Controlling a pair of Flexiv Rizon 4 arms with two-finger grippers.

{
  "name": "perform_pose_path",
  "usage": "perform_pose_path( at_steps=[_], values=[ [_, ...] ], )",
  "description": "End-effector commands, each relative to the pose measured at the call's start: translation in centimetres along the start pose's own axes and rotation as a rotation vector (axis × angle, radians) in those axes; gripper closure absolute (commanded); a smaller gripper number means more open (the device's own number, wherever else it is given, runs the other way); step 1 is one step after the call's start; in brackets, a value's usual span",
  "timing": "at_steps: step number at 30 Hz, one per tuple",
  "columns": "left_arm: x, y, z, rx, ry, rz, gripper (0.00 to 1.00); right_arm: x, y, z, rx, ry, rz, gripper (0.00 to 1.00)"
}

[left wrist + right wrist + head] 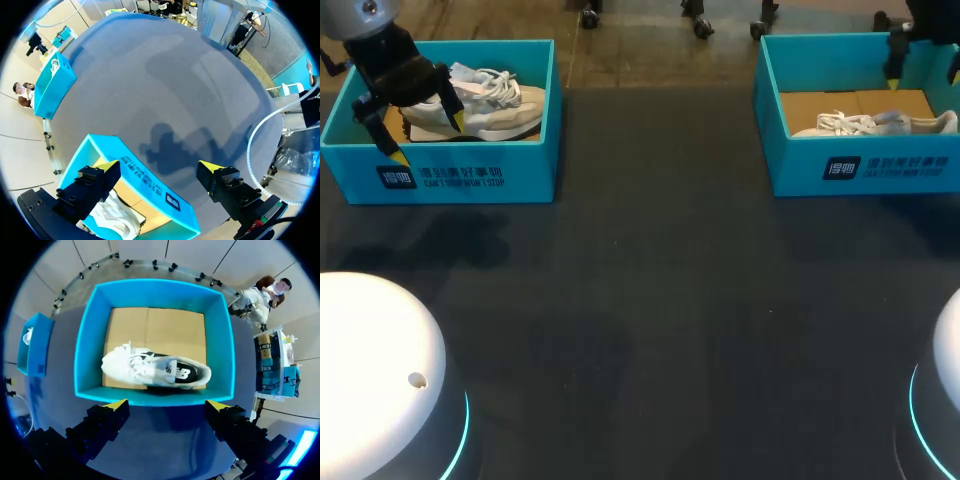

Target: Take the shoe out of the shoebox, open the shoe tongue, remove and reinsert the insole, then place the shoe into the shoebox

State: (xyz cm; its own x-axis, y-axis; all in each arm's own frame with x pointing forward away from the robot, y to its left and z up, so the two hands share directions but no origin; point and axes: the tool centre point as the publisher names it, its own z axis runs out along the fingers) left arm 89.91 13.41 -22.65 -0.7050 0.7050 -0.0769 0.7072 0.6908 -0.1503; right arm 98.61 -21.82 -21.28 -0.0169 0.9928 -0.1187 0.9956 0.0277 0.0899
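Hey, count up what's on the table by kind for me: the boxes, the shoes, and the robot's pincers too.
Shoeboxes: 2 (left shoebox, right shoebox)
Shoes: 2 (left shoe, right shoe)
Pincers: 2 (left pincer, right pincer)
Total: 6
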Motion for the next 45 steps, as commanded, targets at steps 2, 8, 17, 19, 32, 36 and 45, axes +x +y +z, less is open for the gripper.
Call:
perform_pose_path(
  at_steps=[2, 8, 17, 19, 32, 36, 45],
  values=[
    [-0.1, 0.0, 0.0, -0.001, 0.003, 0.0, 0.0, 1.6, -2.4, -0.6, -0.015, 0.006, 0.033, 0.0],
    [-0.1, 0.0, 0.0, -0.001, 0.003, 0.0, 0.0, 3.2, -3.9, -0.9, -0.005, 0.018, 0.063, 0.0],
    [-0.1, 0.0, 0.0, -0.001, 0.003, 0.0, 0.0, 3.9, -4.4, -1.1, 0.002, 0.029, 0.082, 0.0],
    [-0.1, 0.0, 0.0, -0.001, 0.003, 0.0, 0.0, 3.9, -4.4, -1.1, 0.002, 0.029, 0.082, 0.0],
    [-1.7, 1.8, 0.8, 0.092, 0.0, 0.056, 0.0, 3.9, -4.4, -1.1, 0.002, 0.029, 0.082, 0.0],
    [-3.4, 4.3, 1.0, 0.082, 0.023, 0.146, 0.0, 3.9, -4.4, -1.1, 0.002, 0.029, 0.082, 0.0],
    [-7.0, 10.0, 1.1, -0.007, 0.096, 0.279, 0.0, 3.9, -4.4, -1.1, 0.002, 0.029, 0.082, 0.0]
  ],
)
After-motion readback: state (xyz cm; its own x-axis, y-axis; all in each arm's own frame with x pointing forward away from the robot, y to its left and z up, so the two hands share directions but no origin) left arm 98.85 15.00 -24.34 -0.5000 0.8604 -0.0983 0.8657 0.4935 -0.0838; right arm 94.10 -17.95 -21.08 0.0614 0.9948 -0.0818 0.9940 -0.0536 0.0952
